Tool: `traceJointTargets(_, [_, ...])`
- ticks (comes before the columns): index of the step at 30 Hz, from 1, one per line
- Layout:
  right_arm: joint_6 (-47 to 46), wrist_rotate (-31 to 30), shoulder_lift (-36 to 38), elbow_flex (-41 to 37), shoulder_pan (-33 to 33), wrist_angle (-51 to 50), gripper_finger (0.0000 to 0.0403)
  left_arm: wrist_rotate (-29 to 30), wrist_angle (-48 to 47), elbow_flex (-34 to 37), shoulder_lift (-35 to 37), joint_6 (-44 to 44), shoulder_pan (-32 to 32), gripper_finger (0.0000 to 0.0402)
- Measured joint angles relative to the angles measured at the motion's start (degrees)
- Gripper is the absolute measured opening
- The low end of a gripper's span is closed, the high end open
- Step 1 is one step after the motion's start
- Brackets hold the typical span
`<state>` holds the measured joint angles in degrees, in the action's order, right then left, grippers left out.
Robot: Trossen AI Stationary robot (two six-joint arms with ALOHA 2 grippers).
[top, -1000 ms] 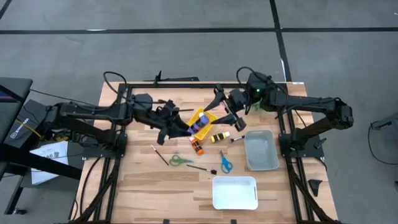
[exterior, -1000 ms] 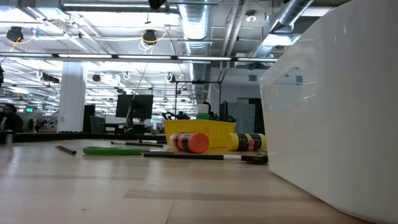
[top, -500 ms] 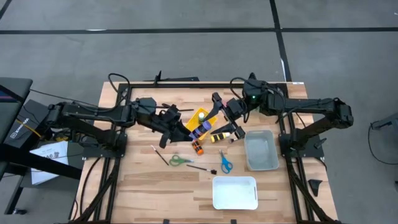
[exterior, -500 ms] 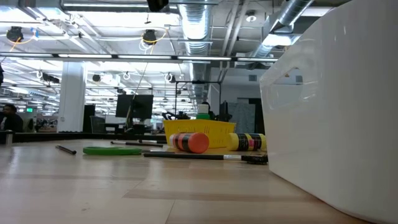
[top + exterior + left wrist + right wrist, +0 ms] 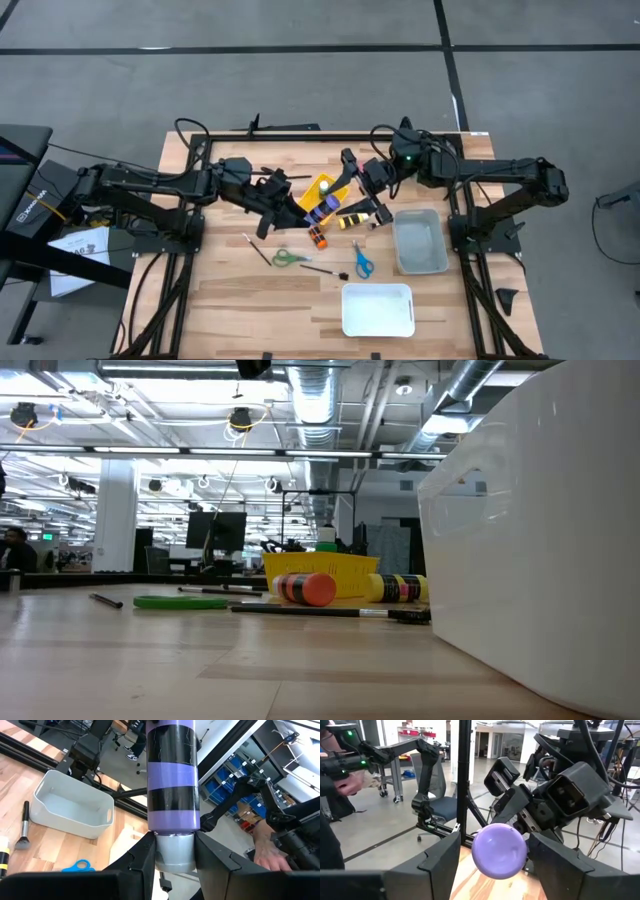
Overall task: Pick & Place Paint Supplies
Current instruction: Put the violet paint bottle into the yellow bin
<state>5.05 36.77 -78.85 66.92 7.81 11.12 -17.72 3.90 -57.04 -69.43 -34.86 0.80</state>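
Note:
A purple-and-black paint bottle (image 5: 322, 209) hangs above the table's middle, with my left gripper (image 5: 305, 207) shut on it. My right gripper (image 5: 347, 198) is open, one finger on each side of the bottle's rounded purple end (image 5: 499, 850); I cannot tell whether they touch it. An orange bottle (image 5: 317, 236) and a yellow bottle (image 5: 352, 220) lie on their sides on the wood. Dark-handled brushes (image 5: 325, 270) lie nearby. A yellow basket (image 5: 324, 186) sits just beyond the bottle. My left gripper pinches the bottle's grey cap end (image 5: 174, 856) between its two fingers (image 5: 142, 862). The fingers come nearly level from the table's left, and the bottle sticks straight out ahead of them. It is lifted clear of the table.
A grey bin (image 5: 420, 242) stands at the right and a white bin (image 5: 378, 310) near the front edge. Green scissors (image 5: 290, 258) and blue scissors (image 5: 362, 262) lie to the left of the grey bin. A person's hand (image 5: 264, 854) shows beyond the table.
My right gripper has shifted slightly toward the near side and a little down, beside the purple bottle, and its fingers flank the bottle's free end. The left gripper and the bottle have come down slightly.

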Motion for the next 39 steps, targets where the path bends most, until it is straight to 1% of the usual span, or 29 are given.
traceJointTargets(4, [-0.6,0.0,0.0,0.0,0.0,-0.2,0.0198,0.2,0.0,0.0,0.0,0.1,0.0,0.0102])
traceJointTargets(10, [-1.8,0.2,0.0,0.0,0.0,-0.3,0.0132,0.2,0.0,0.0,0.0,0.6,0.0,0.0102])
traceJointTargets(12, [-1.8,0.2,0.0,0.0,0.0,-0.3,0.0117,0.2,0.0,0.0,0.0,1.6,0.0,0.0102])
traceJointTargets(14, [-1.9,0.3,0.0,0.0,0.0,-0.2,0.0115,0.4,0.0,0.0,0.0,2.1,0.0,0.0110])
traceJointTargets(17, [-2.7,0.3,0.0,0.0,0.0,0.1,0.0122,0.4,0.1,0.0,0.0,3.1,0.0,0.0152])
traceJointTargets(20, [-4.1,0.3,-0.1,1.8,0.5,-0.8,0.0133,0.5,0.1,0.0,0.0,3.2,0.0,0.0197])
traceJointTargets(23, [-3.8,0.5,-0.1,4.7,0.8,-3.1,0.0129,0.5,-1.0,-0.1,0.1,3.3,0.0,0.0227])
traceJointTargets(27, [-4.1,0.6,0.1,9.4,1.9,-4.9,0.0119,0.7,-4.9,0.0,-0.1,7.5,0.7,0.0243])
traceJointTargets(30, [-8.2,0.7,0.0,11.9,3.4,-5.8,0.0125,1.3,-8.1,0.0,0.0,12.3,1.4,0.0240])
traceJointTargets(32, [-12.7,0.7,0.0,13.0,4.8,-5.7,0.0132,5.2,-9.4,0.0,0.0,16.0,2.1,0.0234])
traceJointTargets(34, [-16.5,1.1,0.2,13.3,6.2,-6.2,0.0134,9.4,-8.6,0.0,0.0,20.5,2.9,0.0227])
traceJointTargets(37, [-21.1,3.9,0.7,13.2,8.5,-9.6,0.0128,15.9,-6.7,0.0,0.0,26.6,3.8,0.0217])
traceJointTargets(39, [-22.2,5.7,1.0,13.3,9.3,-12.0,0.0122,20.4,-6.1,0.0,0.0,29.8,4.2,0.0214])
